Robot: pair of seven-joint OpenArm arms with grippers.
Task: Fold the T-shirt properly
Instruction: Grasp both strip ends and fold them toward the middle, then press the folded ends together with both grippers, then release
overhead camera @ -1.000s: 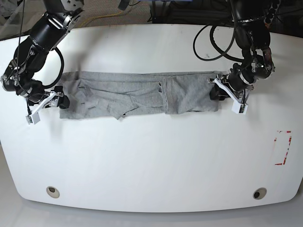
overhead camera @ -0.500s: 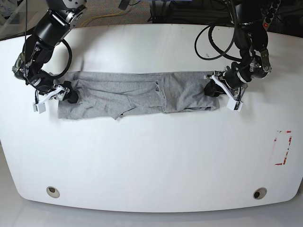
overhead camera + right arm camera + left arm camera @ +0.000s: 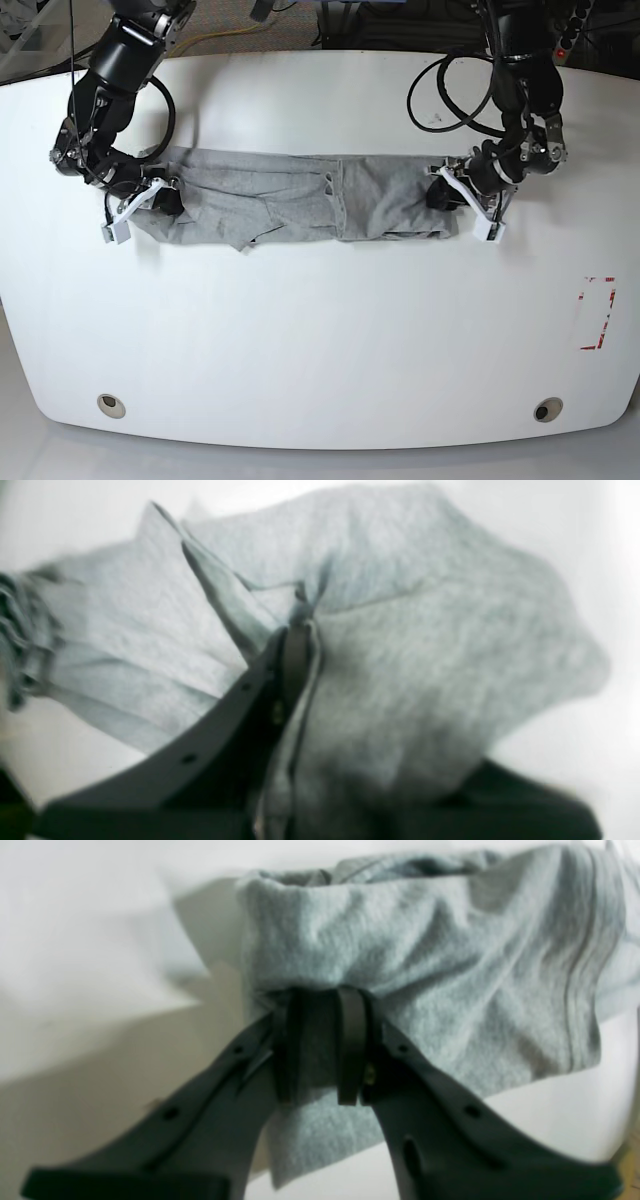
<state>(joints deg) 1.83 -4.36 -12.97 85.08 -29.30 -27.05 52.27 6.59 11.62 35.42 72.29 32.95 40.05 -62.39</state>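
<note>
At three o'clock, left gripper [image 3: 440, 196] clamped on the T-shirt [image 3: 300, 196] end; at nine, right gripper [image 3: 160, 197] pinched on the opposite edge — band stretched across the table [image 3: 320, 340], bare white toward six.

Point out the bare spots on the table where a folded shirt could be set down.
Free: the wide table below the T-shirt, and the strip above it. Crowded: both shirt ends, where the left gripper and right gripper pinch cloth.
</note>
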